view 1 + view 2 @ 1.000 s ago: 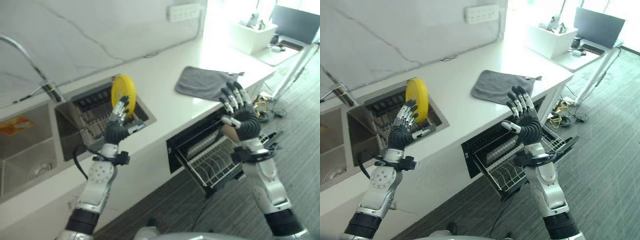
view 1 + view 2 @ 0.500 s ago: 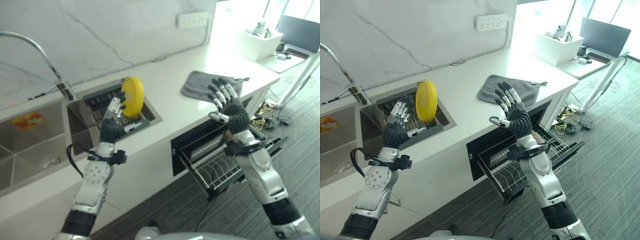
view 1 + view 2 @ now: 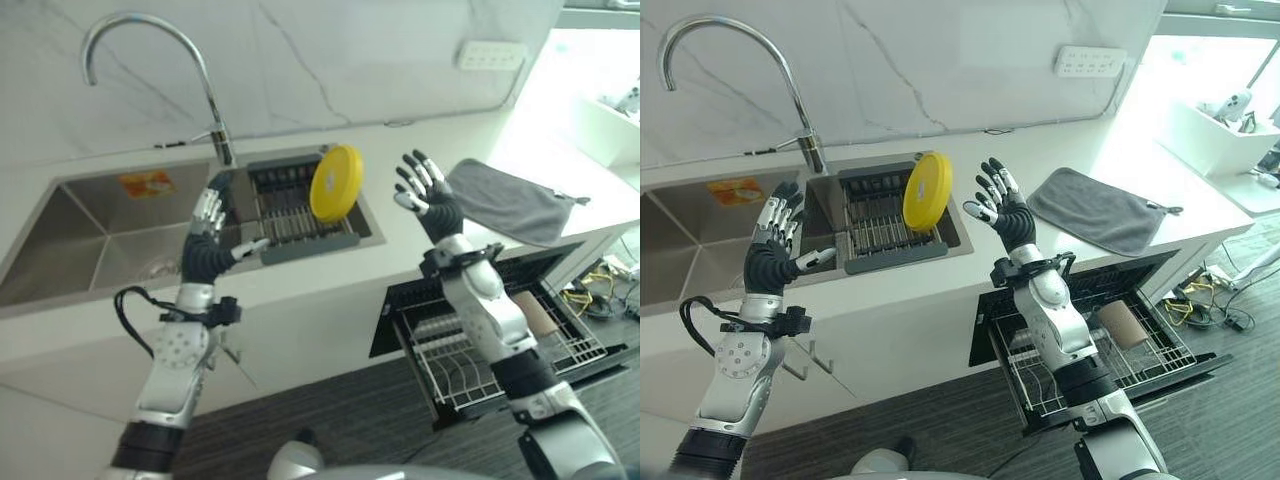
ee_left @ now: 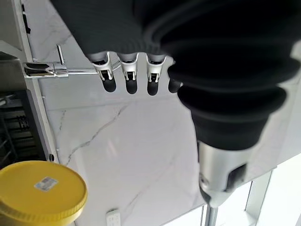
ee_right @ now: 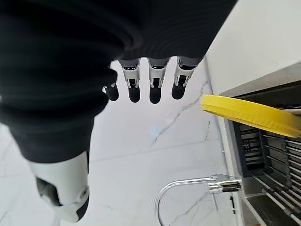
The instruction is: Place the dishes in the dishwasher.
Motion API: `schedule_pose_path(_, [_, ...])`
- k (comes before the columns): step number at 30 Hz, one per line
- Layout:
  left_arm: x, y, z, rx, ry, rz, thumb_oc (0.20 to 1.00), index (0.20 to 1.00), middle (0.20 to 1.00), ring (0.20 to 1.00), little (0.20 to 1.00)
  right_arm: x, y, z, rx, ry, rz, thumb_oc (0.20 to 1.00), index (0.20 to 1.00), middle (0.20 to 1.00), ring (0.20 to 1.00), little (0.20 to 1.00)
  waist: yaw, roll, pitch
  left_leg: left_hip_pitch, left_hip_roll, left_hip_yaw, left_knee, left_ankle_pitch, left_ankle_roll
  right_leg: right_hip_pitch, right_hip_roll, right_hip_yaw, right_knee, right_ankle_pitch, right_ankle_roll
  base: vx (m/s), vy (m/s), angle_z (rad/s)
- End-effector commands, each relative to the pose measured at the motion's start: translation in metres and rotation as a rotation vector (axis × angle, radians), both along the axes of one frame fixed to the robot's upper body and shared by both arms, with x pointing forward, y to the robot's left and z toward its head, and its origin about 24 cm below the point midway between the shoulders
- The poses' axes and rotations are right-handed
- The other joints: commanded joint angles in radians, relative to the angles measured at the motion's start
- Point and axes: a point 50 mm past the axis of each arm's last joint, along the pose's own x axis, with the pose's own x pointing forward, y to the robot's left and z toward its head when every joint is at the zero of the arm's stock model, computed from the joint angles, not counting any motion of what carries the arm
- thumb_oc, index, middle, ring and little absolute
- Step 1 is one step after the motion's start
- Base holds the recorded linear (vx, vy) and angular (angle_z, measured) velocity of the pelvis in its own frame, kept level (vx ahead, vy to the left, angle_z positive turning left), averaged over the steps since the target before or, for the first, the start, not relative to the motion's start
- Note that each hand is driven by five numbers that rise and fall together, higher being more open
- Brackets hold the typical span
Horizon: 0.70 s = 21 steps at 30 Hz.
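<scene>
While the yellow plate (image 3: 927, 191) stands on edge in the drying rack (image 3: 875, 222) set in the sink, the left hand (image 3: 773, 252) and right hand (image 3: 1002, 208) hover on either side, fingers spread, holding nothing

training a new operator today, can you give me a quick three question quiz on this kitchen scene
1. True or false: the yellow plate stands on edge in the dish rack set in the sink.
2. Multiple choice: the grey cloth lies
A) in the sink basin
B) on the counter above the open dishwasher
C) on the floor
3. Fill in: both the left hand and the right hand are raised with fingers ____.

Key: 1 true; 2 B; 3 open, holding nothing.
</scene>
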Motion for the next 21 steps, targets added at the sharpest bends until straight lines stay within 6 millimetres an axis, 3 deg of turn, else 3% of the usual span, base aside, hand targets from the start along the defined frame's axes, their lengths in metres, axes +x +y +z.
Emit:
schedule_pose_path(1, [0.001, -0.006, 0.035, 0.091, -0.181, -0.059, 1.0, 1.0, 1.0, 1.0, 1.0, 0.015, -0.007, 0.05, 0.054, -0.166, -0.077, 1.0, 1.0, 1.0, 1.0, 1.0, 0.029, 0.028, 0.007, 0.017, 0.06, 0.005, 0.029, -0.01, -0.028, 0.011, -0.091, -0.017, 0.015, 0.053, 0.039, 0.09, 0.035, 0.05])
schedule_pose_path(12, [0.003, -0.005, 0.036, 0.125, -0.16, -0.119, 1.0, 1.0, 1.0, 1.0, 1.0, 0.032, -0.037, 0.074, 0.031, -0.208, -0.232, 1.0, 1.0, 1.0, 1.0, 1.0, 0.065, 0.028, 0.023, 0.004, 0.057, -0.029, 0.029, -0.005, -0.028, 0.022, -0.099, -0.038, 0.023, 0.054, 0.047, 0.05, 0.007, 0.15])
schedule_pose_path(17, [0.003, -0.011, 0.036, 0.178, -0.142, -0.203, 1.0, 1.0, 1.0, 1.0, 1.0, 0.043, -0.064, 0.086, -0.012, -0.208, -0.281, 1.0, 1.0, 1.0, 1.0, 1.0, 0.086, 0.02, 0.031, -0.013, 0.056, -0.046, 0.029, 0.001, -0.031, 0.026, -0.1, -0.051, 0.022, 0.058, 0.057, 0.04, -0.017, 0.08])
schedule_pose_path(18, [0.004, -0.012, 0.037, 0.184, -0.141, -0.228, 1.0, 1.0, 1.0, 1.0, 1.0, 0.047, -0.079, 0.09, -0.024, -0.192, -0.328, 1.0, 1.0, 1.0, 1.0, 1.0, 0.095, 0.017, 0.038, -0.021, 0.053, -0.056, 0.034, 0.003, -0.032, 0.027, -0.102, -0.058, 0.024, 0.06, 0.061, 0.03, -0.022, 0.15])
schedule_pose_path(21, [0.004, -0.013, 0.039, 0.187, -0.14, -0.246, 1.0, 1.0, 1.0, 1.0, 1.0, 0.051, -0.089, 0.09, -0.003, -0.172, -0.351, 1.0, 1.0, 1.0, 1.0, 1.0, 0.103, 0.016, 0.044, -0.024, 0.051, -0.063, 0.037, 0.003, -0.032, 0.03, -0.105, -0.063, 0.026, 0.063, 0.064, 0.04, -0.006, 0.07])
